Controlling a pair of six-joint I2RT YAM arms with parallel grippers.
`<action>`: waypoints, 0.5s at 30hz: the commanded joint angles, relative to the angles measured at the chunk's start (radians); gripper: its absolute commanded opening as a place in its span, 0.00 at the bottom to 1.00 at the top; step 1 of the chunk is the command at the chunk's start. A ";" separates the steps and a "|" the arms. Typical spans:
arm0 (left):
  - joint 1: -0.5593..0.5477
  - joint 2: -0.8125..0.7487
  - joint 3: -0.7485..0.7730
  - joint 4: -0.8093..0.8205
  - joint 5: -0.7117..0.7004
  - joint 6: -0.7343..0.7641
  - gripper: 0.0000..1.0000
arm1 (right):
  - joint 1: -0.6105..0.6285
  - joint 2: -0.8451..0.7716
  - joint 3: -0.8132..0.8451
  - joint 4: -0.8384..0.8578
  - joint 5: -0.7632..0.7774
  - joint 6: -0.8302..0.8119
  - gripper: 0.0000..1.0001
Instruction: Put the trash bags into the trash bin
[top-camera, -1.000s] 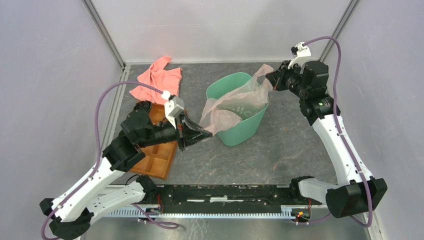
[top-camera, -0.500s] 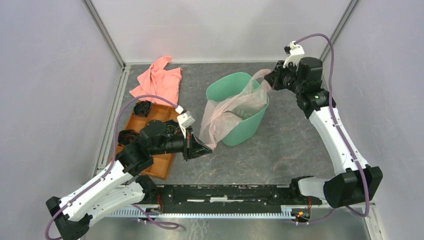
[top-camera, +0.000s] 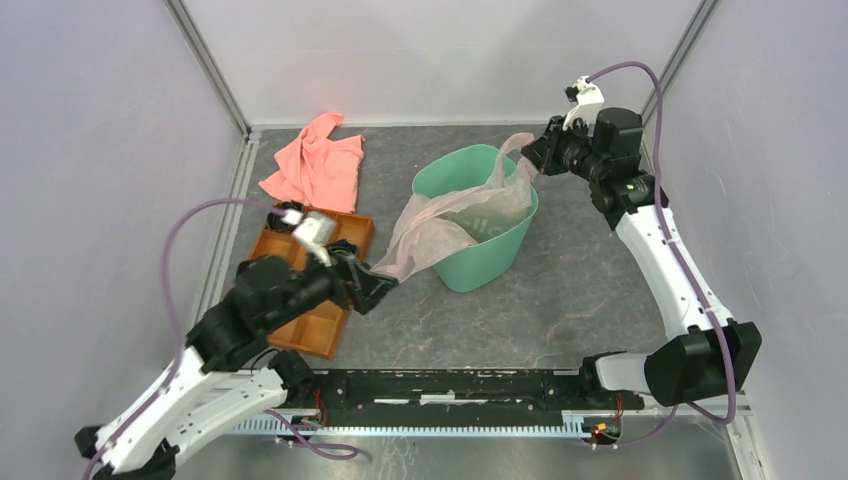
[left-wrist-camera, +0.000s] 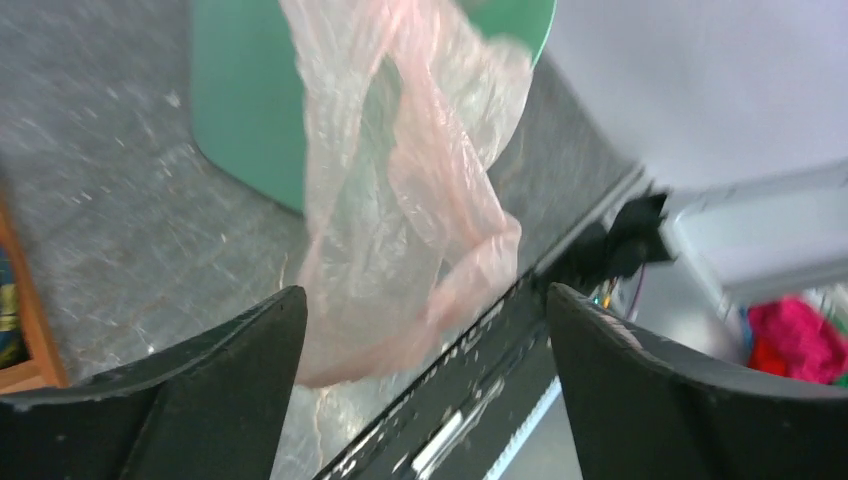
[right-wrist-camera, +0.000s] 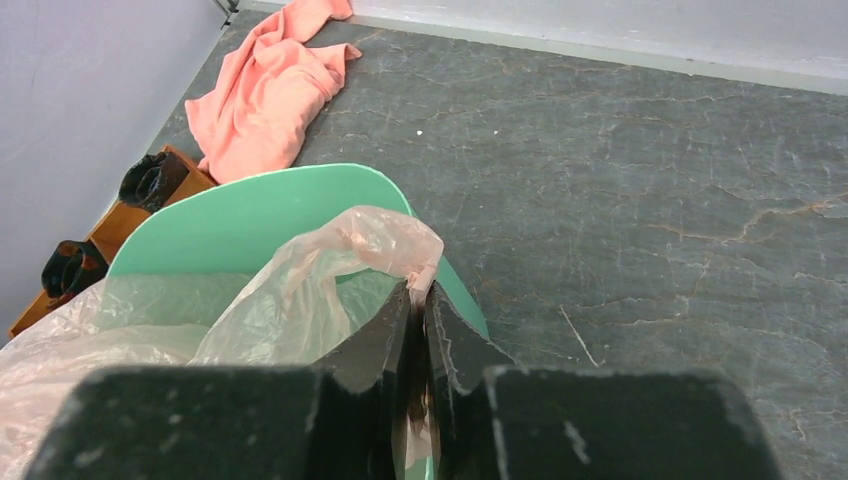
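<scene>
Two arms work over a dark stone-patterned table (top-camera: 560, 290). Far left, an orange tray (top-camera: 315, 325) lies flat, with black objects (right-wrist-camera: 150, 180) in its far compartments. Behind it, a crumpled salmon-pink cloth (top-camera: 318, 165) sits near the back wall, touching the tray's back edge.

Just right of the tray, the left gripper (top-camera: 380, 285) hangs high over the table and points toward the trash bin (top-camera: 490, 255). Its jaws stand wide apart. In the left wrist view, the fingers (left-wrist-camera: 230, 350) flank the lower end of the trash bag (top-camera: 440, 225) without clamping it. The film reaches close to one finger, though whether it touches is unclear.

The bag itself is only partly in the bin. Its middle sags inside the mint-green wall, while a long tail spills over the near-left rim and stretches down toward the left gripper.

At the right, the opposite corner of the bag rises over the bin's far-right rim. The right gripper (top-camera: 537, 158), held just above and beyond that rim, has its jaws closed tight on this bunched corner.
</scene>
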 joint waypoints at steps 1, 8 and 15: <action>0.000 -0.181 0.053 -0.029 -0.243 -0.177 0.98 | -0.003 -0.050 0.020 0.035 -0.011 -0.004 0.15; 0.000 -0.136 0.128 -0.197 -0.338 -0.802 0.99 | -0.004 -0.072 0.001 0.043 -0.033 0.010 0.16; 0.000 0.002 0.221 -0.254 -0.212 -0.901 1.00 | -0.003 -0.074 -0.009 0.061 -0.052 0.017 0.18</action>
